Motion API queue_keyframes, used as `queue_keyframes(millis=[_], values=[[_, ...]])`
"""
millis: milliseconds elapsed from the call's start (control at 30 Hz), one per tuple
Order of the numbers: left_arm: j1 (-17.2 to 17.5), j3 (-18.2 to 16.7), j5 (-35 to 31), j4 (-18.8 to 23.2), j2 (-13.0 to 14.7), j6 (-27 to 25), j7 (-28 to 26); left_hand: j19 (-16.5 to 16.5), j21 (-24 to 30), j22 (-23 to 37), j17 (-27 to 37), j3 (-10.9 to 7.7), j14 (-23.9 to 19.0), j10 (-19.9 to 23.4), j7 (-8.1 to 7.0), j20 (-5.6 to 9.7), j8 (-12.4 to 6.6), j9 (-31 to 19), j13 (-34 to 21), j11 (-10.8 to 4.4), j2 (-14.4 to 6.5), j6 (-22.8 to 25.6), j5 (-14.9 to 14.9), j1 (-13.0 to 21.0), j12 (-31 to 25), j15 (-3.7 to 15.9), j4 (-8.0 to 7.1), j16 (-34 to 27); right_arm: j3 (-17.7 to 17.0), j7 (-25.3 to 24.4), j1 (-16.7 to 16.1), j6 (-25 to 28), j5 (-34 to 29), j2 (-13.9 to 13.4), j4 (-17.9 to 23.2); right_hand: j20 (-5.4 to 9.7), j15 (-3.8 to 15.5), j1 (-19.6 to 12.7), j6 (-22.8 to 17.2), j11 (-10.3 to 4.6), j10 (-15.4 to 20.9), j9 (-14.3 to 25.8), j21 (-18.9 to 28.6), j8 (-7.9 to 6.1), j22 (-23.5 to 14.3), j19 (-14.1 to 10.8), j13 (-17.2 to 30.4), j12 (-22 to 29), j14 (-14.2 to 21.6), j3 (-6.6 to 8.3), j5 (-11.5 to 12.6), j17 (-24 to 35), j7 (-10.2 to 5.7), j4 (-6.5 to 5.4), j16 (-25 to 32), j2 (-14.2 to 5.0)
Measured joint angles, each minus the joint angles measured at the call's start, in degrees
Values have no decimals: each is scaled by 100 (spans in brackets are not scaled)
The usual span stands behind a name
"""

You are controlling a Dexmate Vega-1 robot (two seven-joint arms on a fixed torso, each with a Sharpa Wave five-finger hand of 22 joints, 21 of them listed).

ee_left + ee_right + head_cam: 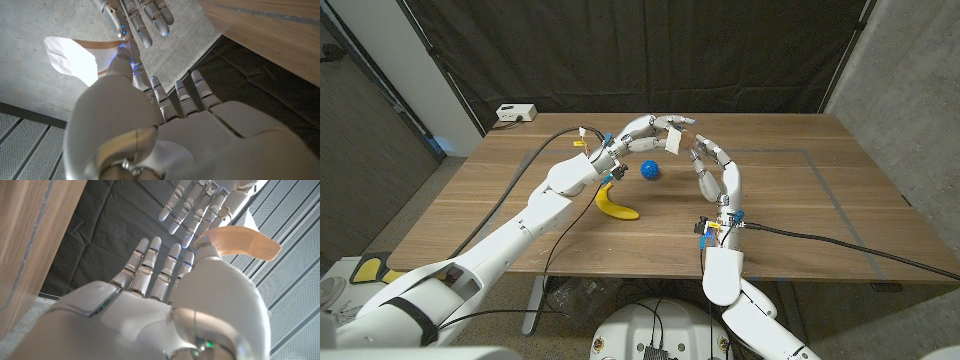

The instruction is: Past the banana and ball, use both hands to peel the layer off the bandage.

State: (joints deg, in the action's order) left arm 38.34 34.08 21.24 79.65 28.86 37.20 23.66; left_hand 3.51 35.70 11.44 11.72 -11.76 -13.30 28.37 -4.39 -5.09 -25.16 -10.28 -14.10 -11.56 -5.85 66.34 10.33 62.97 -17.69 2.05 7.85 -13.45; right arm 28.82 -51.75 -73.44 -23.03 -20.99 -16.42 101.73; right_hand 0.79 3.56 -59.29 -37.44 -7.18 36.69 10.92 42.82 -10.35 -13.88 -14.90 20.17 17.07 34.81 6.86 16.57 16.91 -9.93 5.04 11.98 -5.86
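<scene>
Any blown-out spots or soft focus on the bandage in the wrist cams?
Left wrist view: the white backing layer is overexposed, its detail washed out. Right wrist view: the tan bandage is evenly lit and fairly sharp. Head view: both are too small to judge.

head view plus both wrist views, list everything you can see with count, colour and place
bandage: one, tan strip with a white layer, held up between both hands above the table's far middle
ball: one, blue, on the table just beyond the banana
banana: one, yellow, on the table left of middle, below the left forearm
table: one, wooden, with a thin rectangle outlined across most of it
box: one, white, at the far left corner
curtain: black, behind the table
left hand: white, raised, pinching the bandage
right hand: white, raised, opening at the bandage's other end
</scene>
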Motion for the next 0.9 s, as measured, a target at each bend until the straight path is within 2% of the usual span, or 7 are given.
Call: queue_keyframes(millis=[167,300,367,500,600,733,900], values=[[69,-39,-4,50,-10,2,-130,29,0,0,0,-5,-23,30,3,28,12,-1,0,-30,-7,2,-3,7,0,23,5,0,-13,18,-46,63,50,-18,51,-39,-26,41,345,38,-144,0,28,43,26,39,-27,-69,-47,-39,44,0,106,24,-4,21],[152,-90,-27,109,-26,2,-261,28,0,0,0,-16,-30,48,85,28,27,-2,0,-13,-8,84,-3,8,0,30,17,0,-21,41,-79,110,105,-24,86,-92,-53,156,710,265,-371,27,63,34,56,141,-27,-103,-218,-82,76,26,330,-16,-73,76],[199,-121,-69,136,-44,3,-397,28,0,0,0,-38,-30,70,145,28,47,-11,0,-10,-22,142,-3,22,0,29,21,0,-29,69,-108,149,165,-32,115,-132,-62,178,779,387,-446,62,78,-36,58,219,-26,-121,-287,-110,89,26,402,-15,-77,77],[306,-201,-164,195,-89,2,-697,49,0,1,1,-53,-66,70,147,49,49,-22,0,-10,-22,141,-3,22,0,19,6,0,-44,98,-152,176,234,-51,149,-174,-62,253,627,440,-460,97,84,-181,85,261,-12,-121,-348,-143,89,53,461,-48,-77,107],[368,-253,-226,229,-115,2,-887,69,0,1,1,-53,-92,79,148,69,58,-28,-1,-18,-22,140,-3,22,0,29,6,0,-55,110,-175,176,269,-63,155,-236,-61,409,580,440,-460,122,107,-196,85,322,-5,-121,-348,-237,89,53,452,-78,-77,185],[478,-343,-405,279,-166,-1,-1248,69,39,1,1,-77,-113,125,148,69,61,-28,-1,-2,29,140,-3,76,0,9,29,0,-77,113,-215,128,317,-79,158,-304,-61,745,538,493,-469,122,108,-241,107,391,19,-74,-410,-396,89,79,492,-237,-77,333],[568,-431,-765,307,-213,11,-1712,72,39,1,1,-77,-134,132,157,72,71,-28,-1,-10,16,131,-3,89,0,30,29,0,-98,99,-238,-26,339,-87,143,-304,-61,903,497,526,-436,122,108,-284,111,391,21,-31,-410,-458,89,106,533,-300,-70,392]])
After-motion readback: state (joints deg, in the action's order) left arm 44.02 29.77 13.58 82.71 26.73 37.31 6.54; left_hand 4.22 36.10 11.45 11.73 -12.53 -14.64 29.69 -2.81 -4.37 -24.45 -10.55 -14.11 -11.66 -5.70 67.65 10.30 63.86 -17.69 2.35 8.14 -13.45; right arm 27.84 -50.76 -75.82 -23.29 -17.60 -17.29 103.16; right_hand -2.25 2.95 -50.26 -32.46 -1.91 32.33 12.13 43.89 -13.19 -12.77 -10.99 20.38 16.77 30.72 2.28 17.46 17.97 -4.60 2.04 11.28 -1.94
